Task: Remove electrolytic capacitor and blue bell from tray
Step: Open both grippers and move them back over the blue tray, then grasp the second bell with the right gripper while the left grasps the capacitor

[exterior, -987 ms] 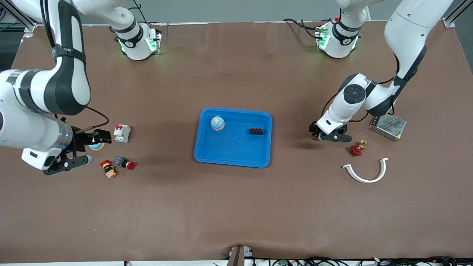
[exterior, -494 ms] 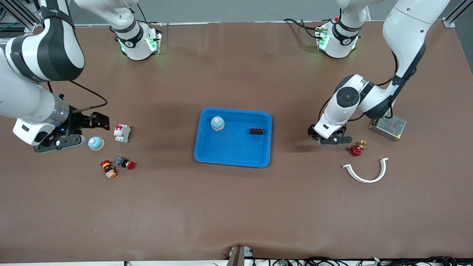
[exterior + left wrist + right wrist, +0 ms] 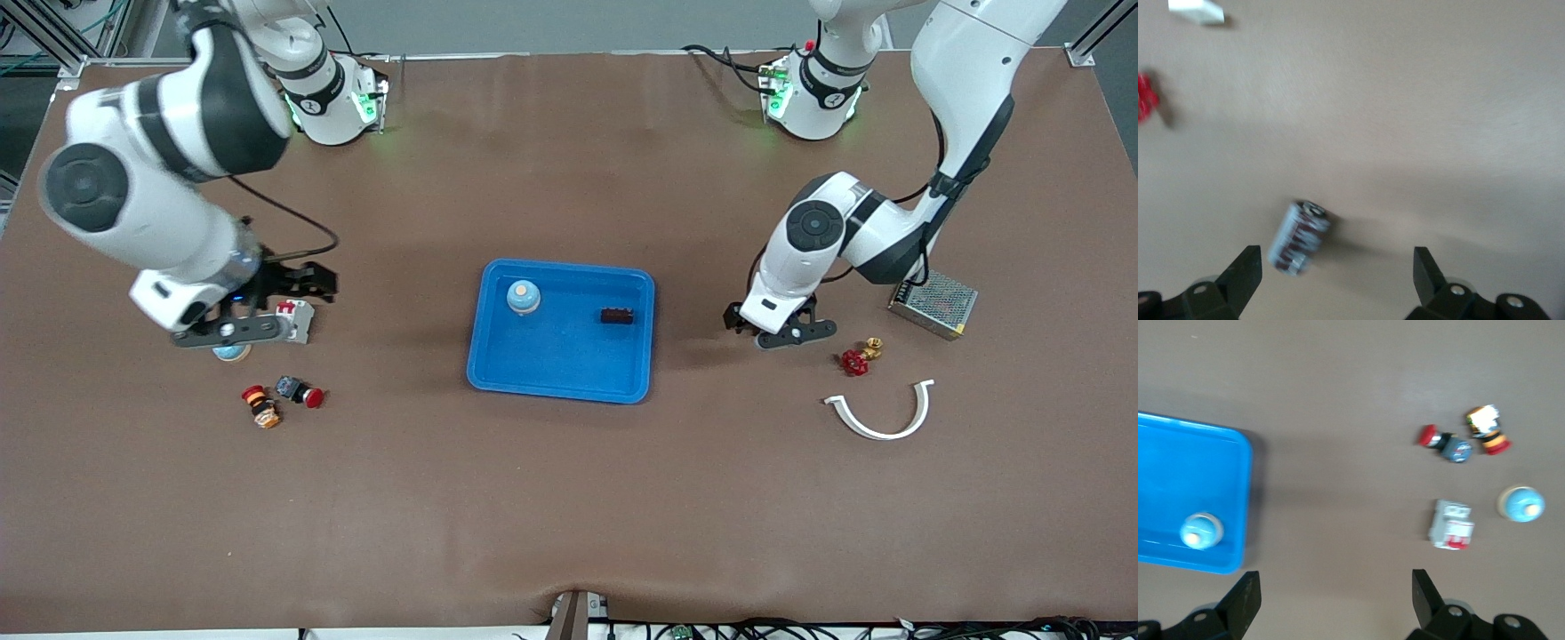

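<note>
A blue tray (image 3: pixel 560 373) at mid-table holds a light-blue bell (image 3: pixel 524 297) and a small dark block (image 3: pixel 616 315). A second bell (image 3: pixel 231 353) stands on the mat toward the right arm's end, partly covered by my right gripper (image 3: pixel 267 307). That gripper hovers open and empty above it and the breaker. In the right wrist view my right gripper (image 3: pixel 1335 587) is over bare mat between the tray (image 3: pixel 1238 453) and this bell (image 3: pixel 1521 504). A silver-and-maroon capacitor (image 3: pixel 1299 238) lies on its side just ahead of my open left gripper (image 3: pixel 1336 267), near one finger. In the front view the left gripper (image 3: pixel 772 324) hides it.
A white circuit breaker (image 3: pixel 293 320), a red push button (image 3: pixel 302 393) and an orange-and-yellow one (image 3: pixel 260 406) lie near the table bell. Toward the left arm's end are a red valve handle (image 3: pixel 855 361), a brass fitting (image 3: pixel 875 347), a white curved strip (image 3: pixel 880 413) and a metal mesh box (image 3: pixel 933 304).
My right arm swung from the table's end toward the tray, and its gripper now covers part of the table bell. My left gripper edged slightly toward the tray. Both stayed open.
</note>
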You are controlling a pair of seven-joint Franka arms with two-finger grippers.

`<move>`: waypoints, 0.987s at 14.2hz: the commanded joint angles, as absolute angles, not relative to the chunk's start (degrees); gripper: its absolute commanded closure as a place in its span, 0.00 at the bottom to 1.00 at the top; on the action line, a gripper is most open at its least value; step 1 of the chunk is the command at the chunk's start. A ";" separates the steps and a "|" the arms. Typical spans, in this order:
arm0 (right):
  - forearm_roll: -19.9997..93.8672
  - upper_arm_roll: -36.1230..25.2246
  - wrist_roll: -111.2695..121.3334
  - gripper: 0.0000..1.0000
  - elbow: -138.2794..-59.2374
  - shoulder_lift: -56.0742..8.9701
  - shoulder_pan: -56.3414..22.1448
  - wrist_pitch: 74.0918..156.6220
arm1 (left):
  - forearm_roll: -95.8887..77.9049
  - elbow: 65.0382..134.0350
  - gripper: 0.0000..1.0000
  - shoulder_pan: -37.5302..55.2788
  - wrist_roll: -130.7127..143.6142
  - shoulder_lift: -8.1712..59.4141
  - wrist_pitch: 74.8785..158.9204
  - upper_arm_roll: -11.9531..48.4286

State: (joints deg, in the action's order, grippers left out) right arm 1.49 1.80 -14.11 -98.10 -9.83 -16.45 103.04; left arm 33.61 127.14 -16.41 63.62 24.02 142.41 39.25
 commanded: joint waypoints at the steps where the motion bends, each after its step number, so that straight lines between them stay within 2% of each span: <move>1: 0.79 1.67 -24.75 0.00 -102.46 -10.02 -23.27 110.53 | 32.52 127.00 0.00 -17.05 77.65 23.11 141.50 43.14; 3: 1.40 1.76 -29.34 0.00 -104.76 -11.24 -25.65 116.25 | 30.68 126.57 0.00 -17.05 88.98 23.12 141.85 45.43; 6: 3.43 1.67 -33.56 0.00 -105.20 -14.58 -29.43 119.26 | 30.41 125.16 0.00 -16.09 106.47 23.38 141.86 47.72; 14: 3.52 1.67 -36.90 0.00 -110.65 -20.82 -34.53 131.12 | 31.38 120.59 0.00 -9.94 131.73 27.59 142.38 47.46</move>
